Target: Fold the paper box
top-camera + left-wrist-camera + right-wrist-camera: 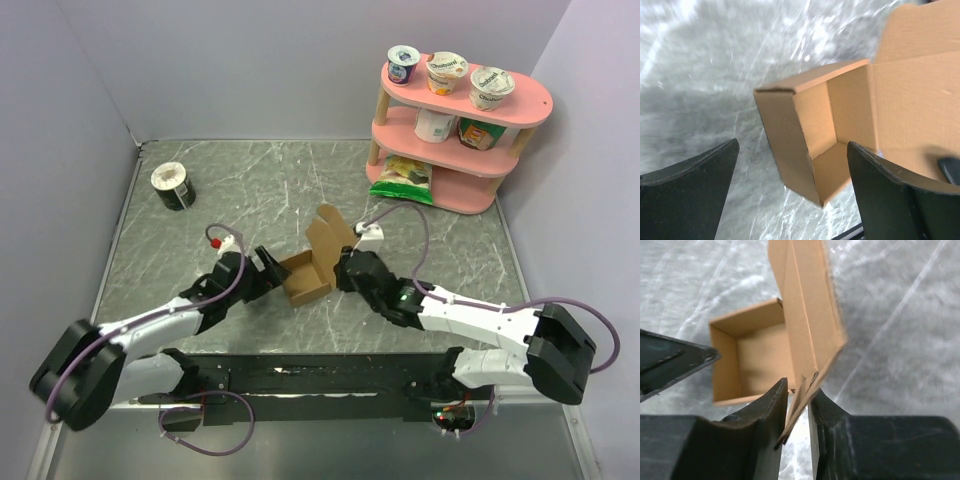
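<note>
A: The paper box (305, 275) was plain brown cardboard, matt, with a faintly fibrous face.
B: The table (250, 180) looked like grey marbled stone, smooth, with a dull sheen.
A: The right gripper (799, 387) had fingers (760, 425) of black plastic, matt and finely grained.
B: The shelf (530, 100) was smooth pink, softly glossy, on pale wooden posts.

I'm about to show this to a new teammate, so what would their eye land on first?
A half-folded brown paper box sits open in the middle of the table, its lid flap standing up. The right tool pinches a flap on its right side, while the left tool stands open just left of it. A pink shelf of yogurt cups stands at the far right corner.
</note>
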`<act>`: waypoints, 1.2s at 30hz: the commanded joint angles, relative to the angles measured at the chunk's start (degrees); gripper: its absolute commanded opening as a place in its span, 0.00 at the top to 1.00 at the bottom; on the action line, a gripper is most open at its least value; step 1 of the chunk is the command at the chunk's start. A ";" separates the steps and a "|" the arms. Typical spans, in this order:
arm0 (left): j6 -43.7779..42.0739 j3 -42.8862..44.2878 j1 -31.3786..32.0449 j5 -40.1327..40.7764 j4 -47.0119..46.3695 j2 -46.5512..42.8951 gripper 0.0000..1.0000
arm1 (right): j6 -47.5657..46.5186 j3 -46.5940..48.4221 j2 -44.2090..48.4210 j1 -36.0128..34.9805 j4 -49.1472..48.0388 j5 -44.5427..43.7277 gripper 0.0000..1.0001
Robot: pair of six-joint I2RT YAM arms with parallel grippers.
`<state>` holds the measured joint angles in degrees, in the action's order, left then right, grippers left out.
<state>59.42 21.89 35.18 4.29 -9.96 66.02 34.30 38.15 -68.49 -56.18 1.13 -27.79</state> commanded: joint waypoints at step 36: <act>-35.69 5.18 -14.96 -28.03 -23.62 4.73 0.17 | -37.56 10.01 -8.15 23.75 -7.54 56.27 0.77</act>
<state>25.93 26.89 20.27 -24.53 -31.51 70.46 -1.80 45.28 -76.18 -33.47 -6.50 25.10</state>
